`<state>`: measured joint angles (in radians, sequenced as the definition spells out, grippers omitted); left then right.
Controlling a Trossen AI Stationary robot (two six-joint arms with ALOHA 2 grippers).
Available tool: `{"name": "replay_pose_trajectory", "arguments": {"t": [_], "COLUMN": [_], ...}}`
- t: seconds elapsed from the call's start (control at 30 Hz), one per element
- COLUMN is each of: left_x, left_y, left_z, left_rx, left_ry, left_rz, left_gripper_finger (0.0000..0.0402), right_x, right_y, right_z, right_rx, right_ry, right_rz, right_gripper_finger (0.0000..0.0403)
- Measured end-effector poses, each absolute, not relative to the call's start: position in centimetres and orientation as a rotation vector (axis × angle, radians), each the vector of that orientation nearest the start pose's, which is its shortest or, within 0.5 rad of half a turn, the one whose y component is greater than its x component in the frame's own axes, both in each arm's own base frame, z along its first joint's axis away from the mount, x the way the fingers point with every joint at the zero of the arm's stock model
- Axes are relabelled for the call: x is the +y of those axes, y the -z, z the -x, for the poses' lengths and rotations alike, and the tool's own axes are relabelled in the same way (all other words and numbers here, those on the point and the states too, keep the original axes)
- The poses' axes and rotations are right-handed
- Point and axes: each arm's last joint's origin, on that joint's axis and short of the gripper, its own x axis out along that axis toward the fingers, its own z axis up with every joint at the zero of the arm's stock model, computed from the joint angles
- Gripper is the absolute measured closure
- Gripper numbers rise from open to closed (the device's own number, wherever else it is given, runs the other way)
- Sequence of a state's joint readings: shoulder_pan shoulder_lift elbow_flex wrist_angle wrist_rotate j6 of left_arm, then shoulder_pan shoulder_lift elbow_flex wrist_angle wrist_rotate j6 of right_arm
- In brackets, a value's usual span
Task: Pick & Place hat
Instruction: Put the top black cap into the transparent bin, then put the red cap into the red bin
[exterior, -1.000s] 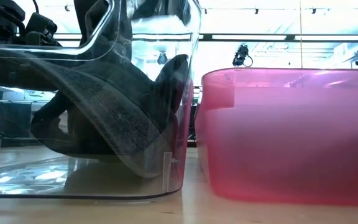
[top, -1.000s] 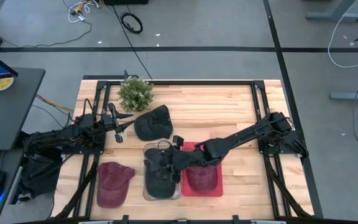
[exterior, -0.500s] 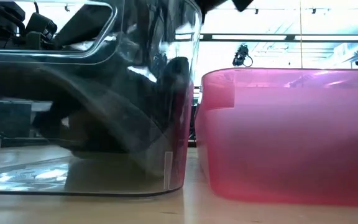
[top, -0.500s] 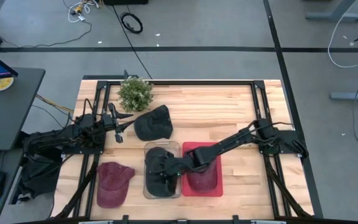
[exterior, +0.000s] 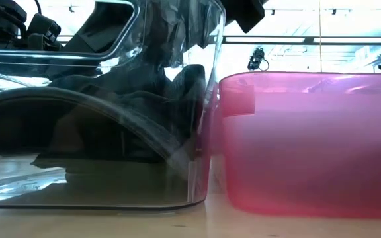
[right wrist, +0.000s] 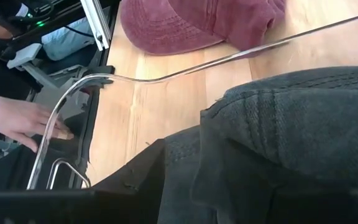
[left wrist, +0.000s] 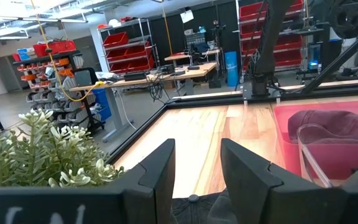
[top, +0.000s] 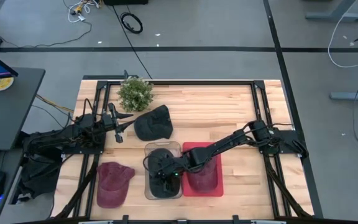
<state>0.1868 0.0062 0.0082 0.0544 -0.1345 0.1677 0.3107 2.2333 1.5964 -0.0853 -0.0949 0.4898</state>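
Observation:
A dark grey hat [top: 161, 169] lies inside the clear bin [top: 146, 186], and the low view shows it [exterior: 111, 112] through the bin wall. My right gripper [top: 165, 175] reaches across the red bin [top: 219, 190] down into the clear bin and is shut on this hat. A second dark hat [top: 153, 122] rests crown up on the table, just beyond my open left gripper [top: 118, 129], which touches nothing. One maroon hat [top: 114, 183] lies on the table left of the clear bin. Another maroon hat [top: 202, 178] sits in the red bin. My right gripper holds the dark grey hat from above, slanting in from the table's right. In the right wrist view one finger [right wrist: 138, 177] shows against a fold of the cloth [right wrist: 241, 155]; the cloth hides the other finger. The hat sits low in the clear bin.
A potted plant [top: 134, 93] stands at the far left of the table. The clear bin wall [exterior: 202, 165] stands against the red bin [exterior: 309, 145]. A person's hand [right wrist: 17, 118] shows beyond the table's near edge. Bare wood lies at the far right.
My right gripper has gone down into the clear bin and a little toward the near edge, carrying the dark grey hat with it. The hat has sunk from hanging tilted to lying spread low in the bin. The clear bin has shifted up against the red bin.

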Motion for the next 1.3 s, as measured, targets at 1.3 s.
{"name": "replay_pose_trajectory", "arguments": {"t": [1.3], "left_x": [2.2], "left_y": [-17.1], "left_z": [-9.5], "left_rx": [-0.029], "left_ry": [-0.325], "left_rz": [-0.168], "left_gripper_finger": [0.0268], "right_x": [14.3], "right_y": [-24.2], "right_z": [-43.0], "right_rx": [0.709], "right_ry": [-0.241], "right_rz": [-0.145], "right_gripper_finger": [0.0239]}}
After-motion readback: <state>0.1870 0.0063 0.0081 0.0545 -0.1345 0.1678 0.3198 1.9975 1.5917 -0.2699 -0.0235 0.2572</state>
